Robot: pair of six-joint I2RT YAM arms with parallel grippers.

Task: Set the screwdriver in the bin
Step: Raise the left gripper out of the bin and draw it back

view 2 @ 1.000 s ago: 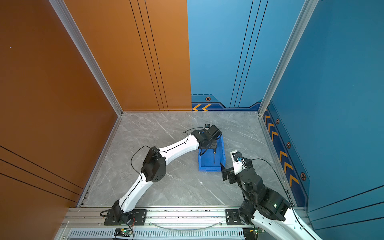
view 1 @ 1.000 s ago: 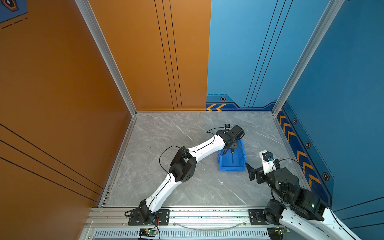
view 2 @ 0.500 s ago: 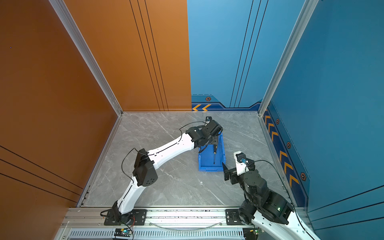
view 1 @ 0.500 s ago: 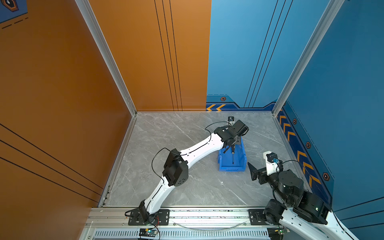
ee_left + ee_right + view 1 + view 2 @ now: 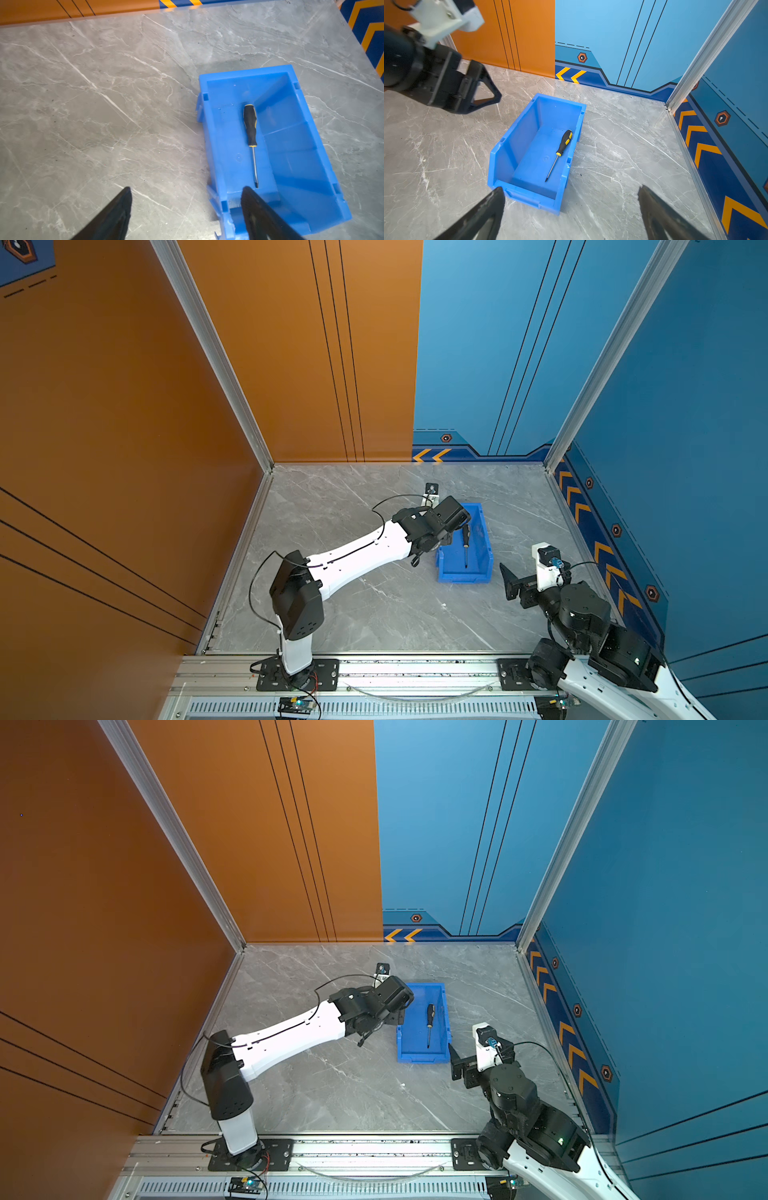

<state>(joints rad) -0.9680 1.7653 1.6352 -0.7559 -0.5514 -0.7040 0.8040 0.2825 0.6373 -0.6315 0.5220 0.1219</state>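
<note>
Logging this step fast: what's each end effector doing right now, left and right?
The left end effector is open, empty; the screwdriver lies in the bin.
The right end effector is open, empty.

The bin (image 5: 517,143) is smooth blue plastic with a soft sheen. Inside it, the screwdriver (image 5: 563,143) has a matt black-and-yellow handle that looks rubbery and a thin shiny metal shaft. Under the bin, the table (image 5: 104,104) is smooth grey marble-look stone with white veins. The left gripper (image 5: 187,190) beside the bin is matt black plastic
</note>
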